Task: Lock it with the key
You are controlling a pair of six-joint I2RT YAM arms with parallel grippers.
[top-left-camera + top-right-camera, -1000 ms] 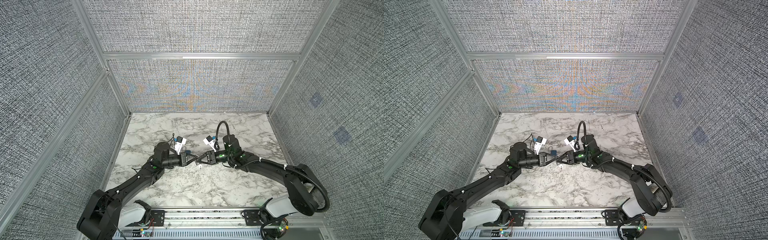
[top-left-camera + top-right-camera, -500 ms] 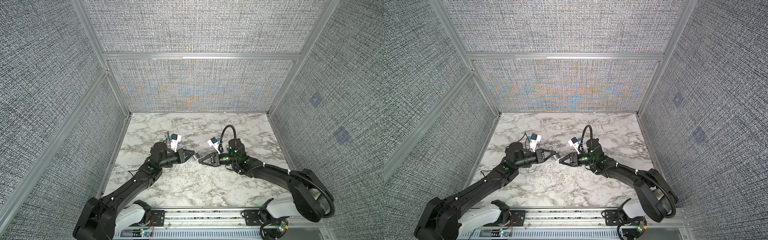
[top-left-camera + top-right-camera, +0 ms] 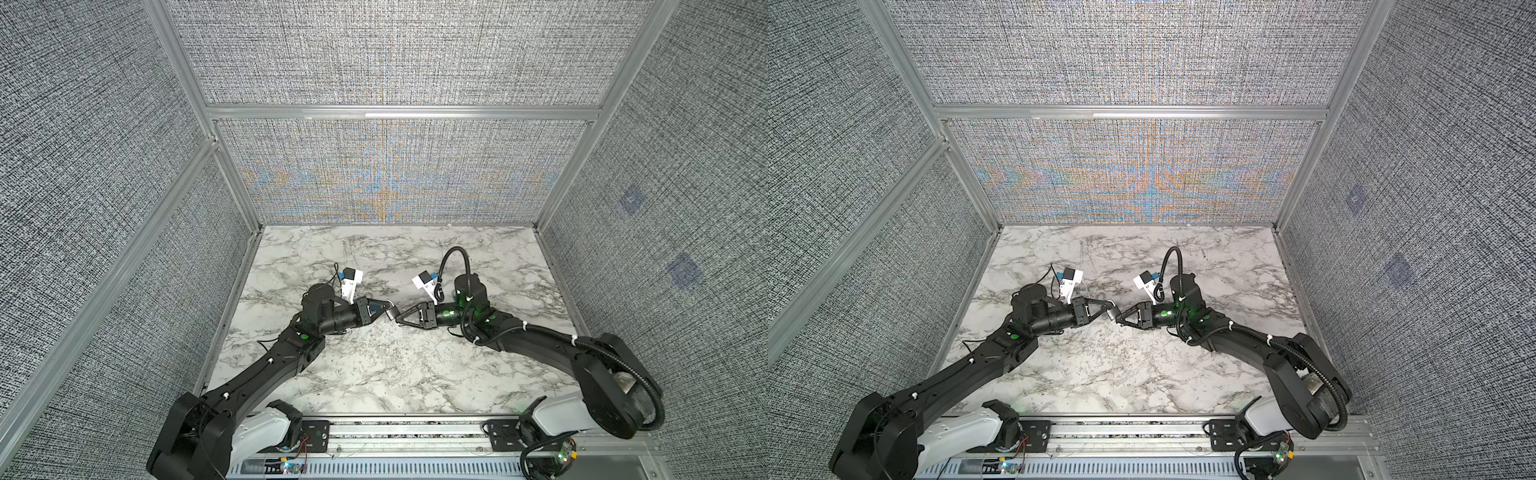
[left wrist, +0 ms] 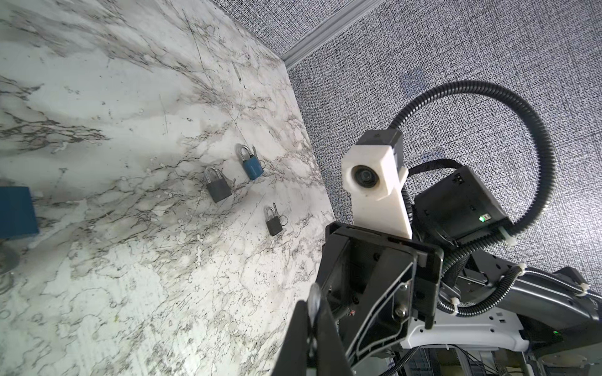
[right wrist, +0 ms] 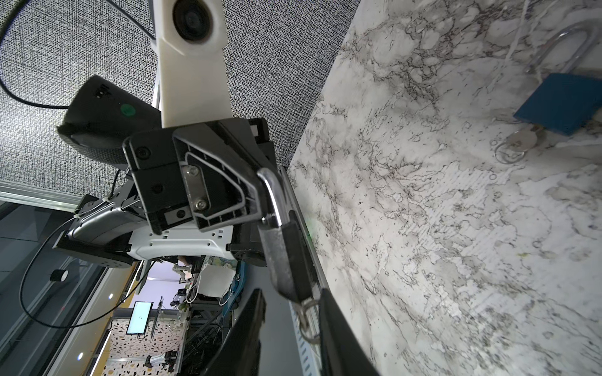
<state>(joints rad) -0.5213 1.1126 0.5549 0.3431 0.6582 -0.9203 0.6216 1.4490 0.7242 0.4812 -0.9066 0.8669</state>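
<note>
My left gripper (image 3: 387,309) is shut on the silver shackle of a grey padlock (image 5: 283,254), which it holds above the marble table (image 3: 374,374). In both top views the padlock (image 3: 1112,312) sits between the two gripper tips. A key (image 5: 304,304) with a wire ring (image 5: 309,325) sticks out of the padlock's base. My right gripper (image 5: 291,302) is open, its fingers either side of the key. The ring lies against one finger (image 5: 335,319); the other stands clear. In the left wrist view my left gripper (image 4: 314,301) pinches the shackle.
Other padlocks lie on the table: a grey one (image 4: 218,188), a blue one (image 4: 252,164) and a small dark one (image 4: 273,221). Nearer the grippers lies a larger blue padlock (image 5: 560,104) with a key in it. Fabric walls enclose the table on three sides.
The two grippers drew a little apart, then came together again, with the right fingers now around the key end of the padlock. The right jaws have narrowed slightly.
</note>
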